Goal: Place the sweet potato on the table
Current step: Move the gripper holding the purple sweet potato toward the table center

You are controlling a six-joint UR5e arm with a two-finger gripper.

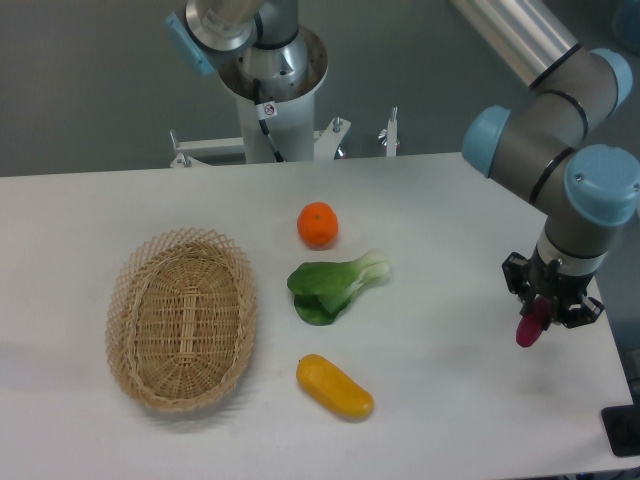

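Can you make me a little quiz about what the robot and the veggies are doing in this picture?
1. True or false: the sweet potato is lying in the wicker basket.
2. What sits closest to the orange fruit: A) the green leafy vegetable, B) the yellow oblong, C) the basket?
3. Fill in: the gripper holds the sweet potato over the ____ side of the table in this view.

Key: 1 false; 2 A; 3 right.
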